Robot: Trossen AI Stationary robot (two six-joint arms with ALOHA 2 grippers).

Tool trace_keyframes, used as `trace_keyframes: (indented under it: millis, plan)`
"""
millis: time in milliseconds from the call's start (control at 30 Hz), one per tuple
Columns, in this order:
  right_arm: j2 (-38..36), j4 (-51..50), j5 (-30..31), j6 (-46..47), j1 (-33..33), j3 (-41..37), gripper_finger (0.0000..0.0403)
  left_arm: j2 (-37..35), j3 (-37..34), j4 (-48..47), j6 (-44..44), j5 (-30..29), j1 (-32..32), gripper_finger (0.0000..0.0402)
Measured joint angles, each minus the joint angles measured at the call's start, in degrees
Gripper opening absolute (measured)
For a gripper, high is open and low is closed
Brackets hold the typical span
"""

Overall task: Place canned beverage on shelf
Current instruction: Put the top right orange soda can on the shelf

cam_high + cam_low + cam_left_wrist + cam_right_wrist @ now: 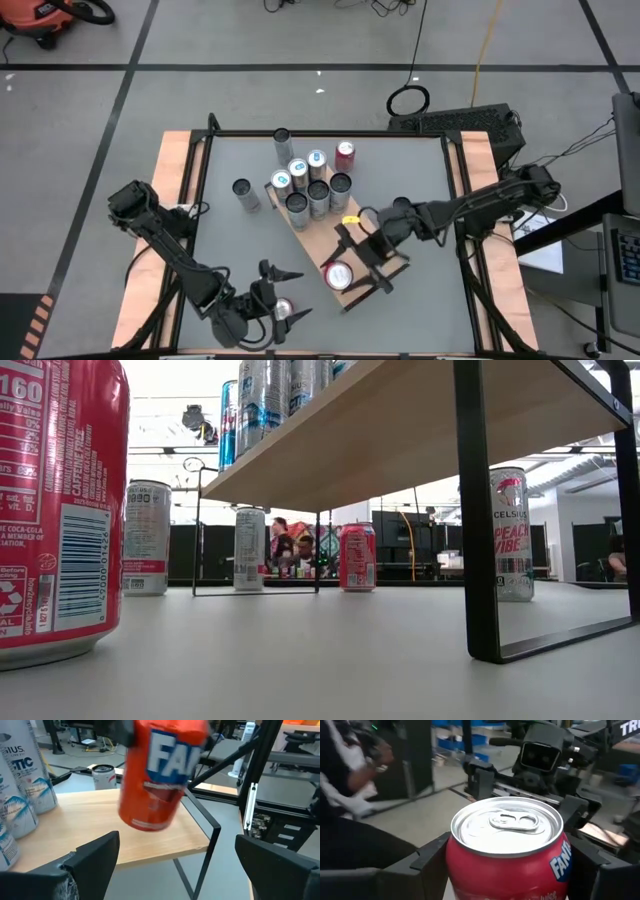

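Observation:
The shelf [372, 232] is a light wooden board on thin black legs, standing aslant mid-table; in the low view its board [400, 430] shows from below. Several cans [316, 188] stand on its far end. My right gripper [345, 272] is shut on a red Fanta can [507, 855] and holds it over the shelf's near end. My left gripper [175, 855] stands open at the table's near edge and faces the held can [160, 775]. Nothing is between its fingers. A red soda can [283, 311] stands on the table under it. My right gripper pinches the Fanta can's side wall [451, 862] between its two fingers, just below the silver top. The fingers come in level from the table's right side, one on each side of the can. The can is a little tilted, top up, its bottom [145, 824] above the board.
On the table beyond the shelf stand a white can [243, 193], a grey can [283, 141] and a red can [345, 153]. Pale wood strips [170, 200] run along both table sides. The soda can [55, 510] stands close to the low camera. The board's near half [125, 845] is bare.

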Motion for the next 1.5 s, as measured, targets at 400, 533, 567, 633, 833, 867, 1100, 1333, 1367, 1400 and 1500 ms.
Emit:
trace_keyframes:
  millis: [400,533,567,633,833,867,1100,1333,1367,1400,1500]
  plan:
    - [1.0,4.8,2.9,3.5,-4.8,0.0,0.0265,0.0,0.0,0.3,-1.5,-1.2,-1.3,0.0398]
    - [1.1,9.5,5.4,5.2,-4.3,-3.1,0.0265,0.0,0.0,0.2,-1.5,-1.2,-1.3,0.0398]
    - [1.2,12.8,5.7,5.9,-4.2,-4.5,0.0265,0.0,0.0,0.2,-1.5,-1.2,-1.3,0.0398]
    - [0.7,18.6,6.7,7.3,-4.0,-7.8,0.0265,0.0,0.0,0.1,-1.5,-1.2,-1.3,0.0398]
    - [0.4,28.0,8.2,10.0,-3.9,-13.0,0.0265,0.0,0.0,0.0,-1.5,-1.2,-1.3,0.0398]
    - [0.4,28.1,8.6,9.9,-4.0,-13.0,0.0265,0.0,0.0,0.0,-1.5,-1.2,-1.3,0.0398]
    - [0.5,25.9,14.5,9.5,-3.9,-13.0,0.0265,0.0,0.0,0.0,-1.5,-1.2,-1.2,0.0398]
    - [0.9,25.6,14.1,7.8,-3.9,-13.0,0.0265,0.0,0.0,0.3,-1.6,-1.3,-0.6,0.0398]
    - [1.2,25.8,14.1,7.8,-3.9,-13.0,0.0265,0.0,0.0,0.3,-1.6,-1.3,-0.6,0.0398]
    - [1.5,25.8,14.0,7.7,-3.9,-13.0,0.0265,0.0,0.0,0.3,-1.6,-1.3,-0.6,0.0398]
    - [3.3,27.3,14.0,8.1,-3.9,-13.0,0.0265,0.0,0.0,0.4,-1.6,-1.3,-0.6,0.0398]
